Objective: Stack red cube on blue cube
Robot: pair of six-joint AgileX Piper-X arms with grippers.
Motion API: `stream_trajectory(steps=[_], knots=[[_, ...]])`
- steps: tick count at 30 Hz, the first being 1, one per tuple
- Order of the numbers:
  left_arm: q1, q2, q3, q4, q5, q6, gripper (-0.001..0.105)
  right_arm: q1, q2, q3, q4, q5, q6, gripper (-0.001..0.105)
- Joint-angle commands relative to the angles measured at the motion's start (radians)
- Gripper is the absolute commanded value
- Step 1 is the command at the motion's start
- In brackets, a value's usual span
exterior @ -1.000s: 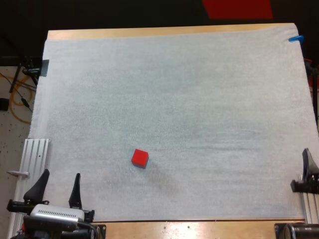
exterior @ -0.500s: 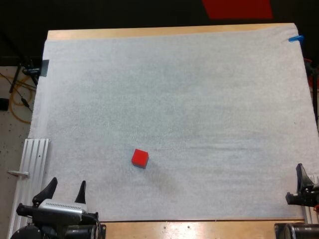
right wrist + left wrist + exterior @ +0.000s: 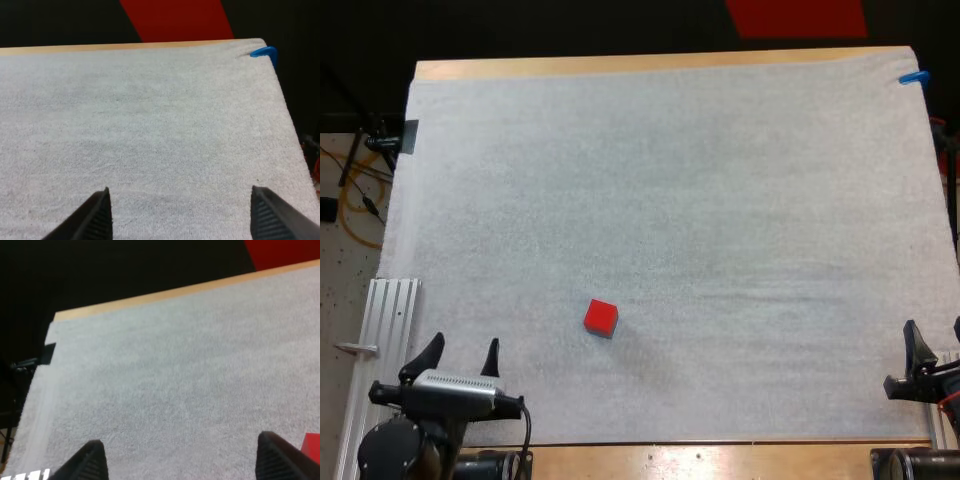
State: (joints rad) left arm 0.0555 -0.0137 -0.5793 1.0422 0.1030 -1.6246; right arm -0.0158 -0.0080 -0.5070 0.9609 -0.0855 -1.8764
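Observation:
A red cube [image 3: 601, 318] sits alone on the white mat [image 3: 720, 180], left of centre and toward the near side. My left gripper [image 3: 464, 345] hovers at the mat's near left corner, open and holding nothing, a short way near-left of the cube. From the left wrist, the open gripper [image 3: 182, 457] points across bare mat, with the red cube [image 3: 312, 446] just beside one finger [image 3: 277, 457]. My right gripper [image 3: 932, 335] is at the mat's near right edge, open, far from the cube. The right wrist shows that gripper [image 3: 182, 207] open over bare mat.
Aluminium rails flank the mat at the near left [image 3: 390, 320] and the near right [image 3: 942, 425]. A dark clamp [image 3: 390, 138] sticks out at the mat's far left edge. The wooden table edge [image 3: 720, 460] runs along the near side.
Both arms have come down lower, the left shifting slightly right, the right slightly left. The red cube has not moved.

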Motion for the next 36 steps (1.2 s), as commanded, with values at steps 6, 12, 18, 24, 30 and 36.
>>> stream_trajectory(steps=[6, 12, 18, 24, 30, 36], knots=[[0.001, -0.138, 0.071, -0.036, -0.01, -0.012, 0.062, 0.001, -0.043, 0.001, 0.012, -0.009, -0.006, 0.058], [0.001, -0.138, 0.071, -0.037, -0.01, -0.012, 0.062, 0.001, -0.043, 0.001, 0.029, -0.009, -0.006, 0.058], [0.001, -0.138, 0.071, -0.037, -0.01, -0.012, 0.062, 0.001, -0.043, 0.001, 0.029, -0.001, -0.006, 0.058], [0.001, -0.138, 0.071, -0.037, -0.01, -0.012, 0.062, 0.001, -0.043, 0.001, 0.029, -0.001, -0.006, 0.058], [0.001, -0.138, 0.071, -0.037, -0.01, -0.012, 0.062, 0.001, -0.043, 0.001, 0.029, -0.001, -0.006, 0.058], [0.001, -0.138, 0.071, -0.037, -0.01, -0.012, 0.062, 0.001, -0.043, 0.001, 0.029, -0.001, -0.006, 0.058]])
